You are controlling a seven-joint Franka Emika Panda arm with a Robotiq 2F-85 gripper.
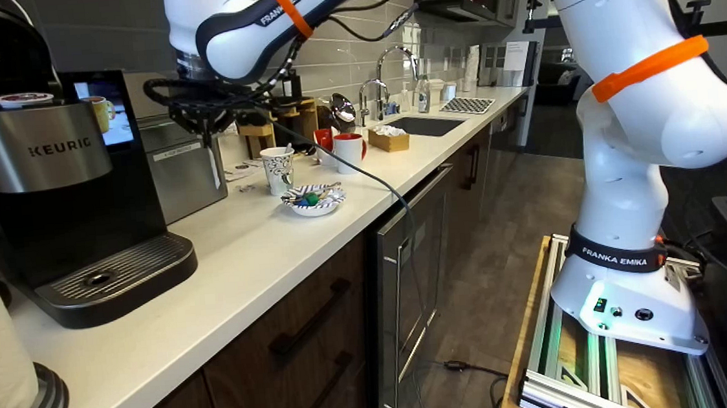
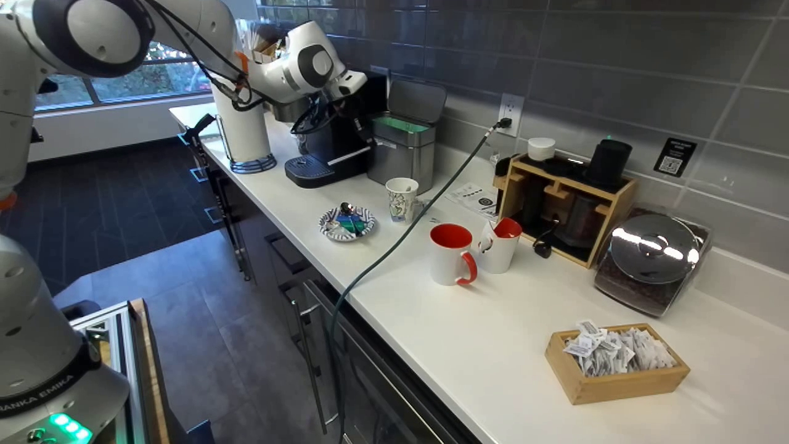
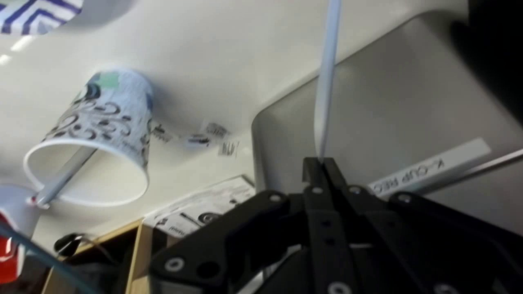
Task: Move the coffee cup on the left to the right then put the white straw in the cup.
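The coffee cup, a white tapered paper cup with dark swirl print, stands upright on the counter (image 2: 425, 333) in both exterior views (image 1: 278, 175) (image 2: 400, 208). In the wrist view the cup (image 3: 110, 110) is at the left, with a grey stick or spoon handle standing in it and sticking out past the rim. My gripper (image 3: 320, 161) is shut on the end of the white straw (image 3: 327, 77). The straw also shows below the gripper (image 1: 207, 133) in an exterior view (image 1: 214, 169) and slanting in the air (image 2: 349, 156). It is apart from the cup, in front of the steel bin.
The steel bin (image 2: 400, 160) and black coffee machine (image 1: 135, 183) stand close to the gripper. A blue-patterned dish (image 1: 315, 210) sits beside the cup. Red-and-white mugs (image 2: 445, 262) stand further along. A cable (image 2: 394, 243) crosses over the counter near the cup.
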